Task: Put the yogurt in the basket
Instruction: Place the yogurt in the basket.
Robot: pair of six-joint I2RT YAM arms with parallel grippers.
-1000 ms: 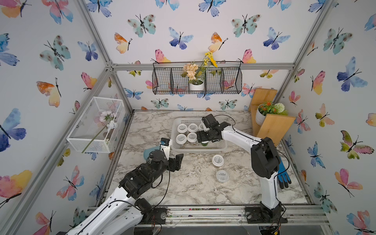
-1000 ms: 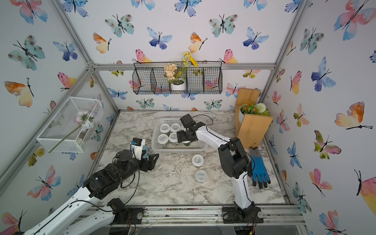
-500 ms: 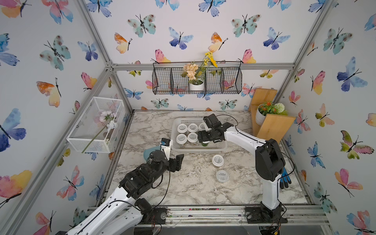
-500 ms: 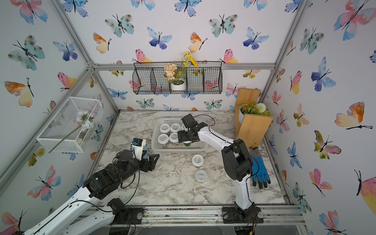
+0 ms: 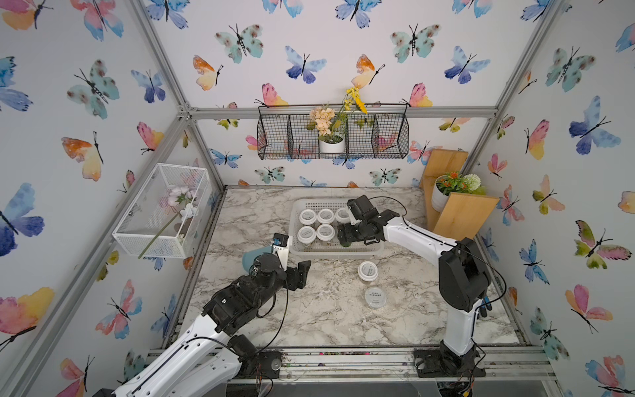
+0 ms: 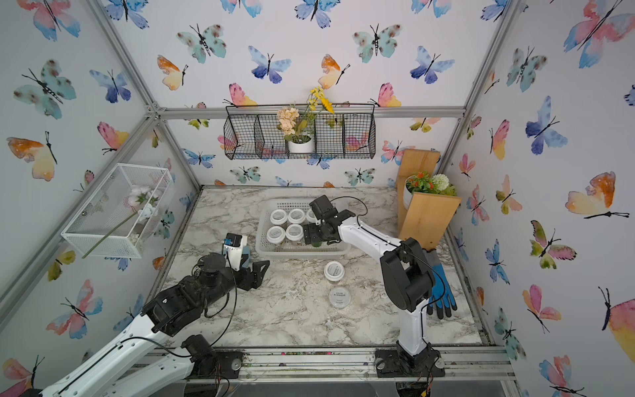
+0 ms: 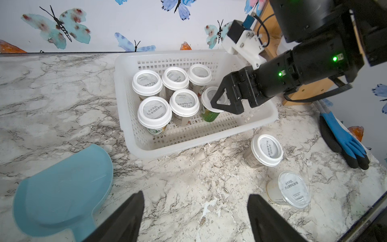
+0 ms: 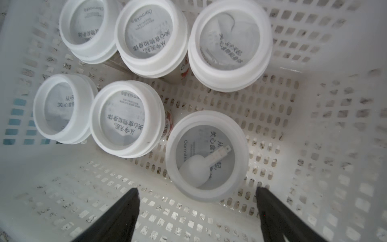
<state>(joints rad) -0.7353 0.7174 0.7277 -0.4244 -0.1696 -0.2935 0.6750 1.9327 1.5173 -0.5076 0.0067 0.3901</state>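
The sixth cup is sitting in the basket, right gripper open just off it, so we're planning a straight-up lift, clear of the lids. Our left gripper is hanging open, empty; two cups are waiting on the worktop off the basket's front edge.

Marble table: white basket, white-rimmed yogurt cup, flat-lid yogurt cup nr it, blue scoop, blue glove, wood stand

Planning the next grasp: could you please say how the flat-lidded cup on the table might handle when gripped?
The flat-lidded cup looks tapered, narrower below its lid, so a side push may tip it. Its translucent, thin-looking wall probably flexes if squeezed hard. Round, it would likely roll once toppled.
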